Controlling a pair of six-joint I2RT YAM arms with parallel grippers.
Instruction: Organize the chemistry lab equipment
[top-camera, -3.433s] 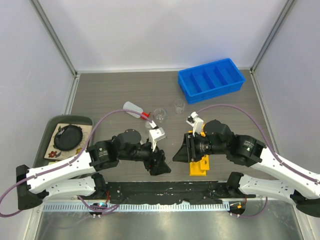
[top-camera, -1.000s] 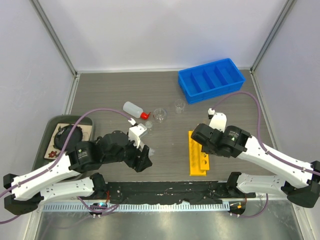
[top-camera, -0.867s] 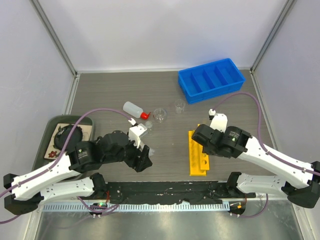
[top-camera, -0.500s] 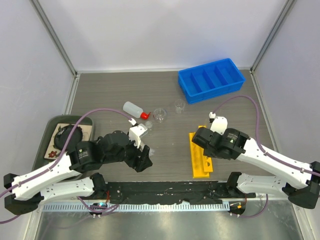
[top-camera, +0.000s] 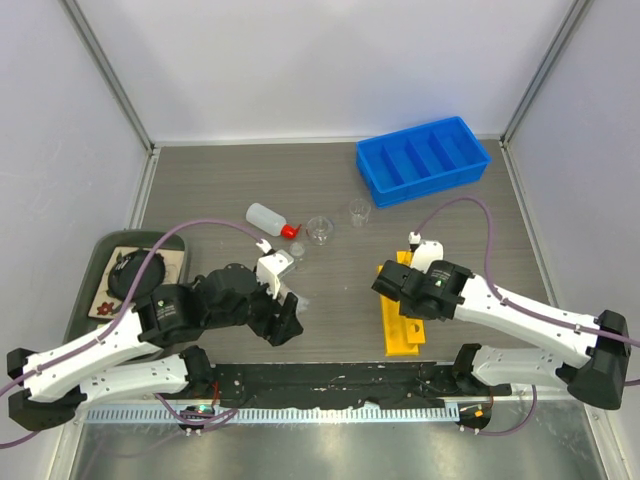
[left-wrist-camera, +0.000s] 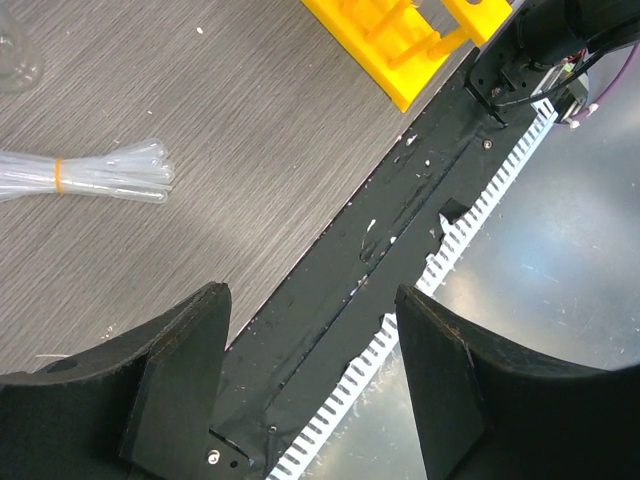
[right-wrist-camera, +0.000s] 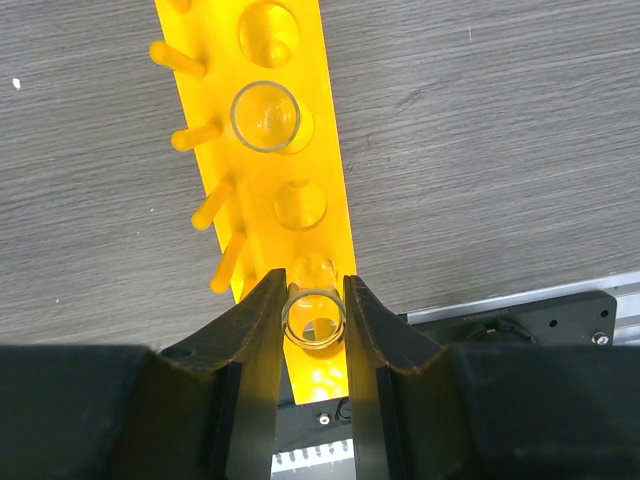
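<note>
My right gripper is shut on a clear glass tube, held upright over the near end hole of the yellow rack. A second glass tube stands in a rack hole farther along. In the top view the right gripper is over the rack. My left gripper is open and empty, over the table's front edge, with a banded bundle of clear pipettes to its left. The white squeeze bottle, two glass beakers and the blue bin lie farther back.
A dark green tray with dark contents sits at the left edge. A black strip and toothed metal rail run along the table's front. Walls enclose the table on three sides.
My right gripper has moved down and to the right over the rack's near end, carrying the tube. The rack has shifted slightly. The left arm has moved a little to the left.
</note>
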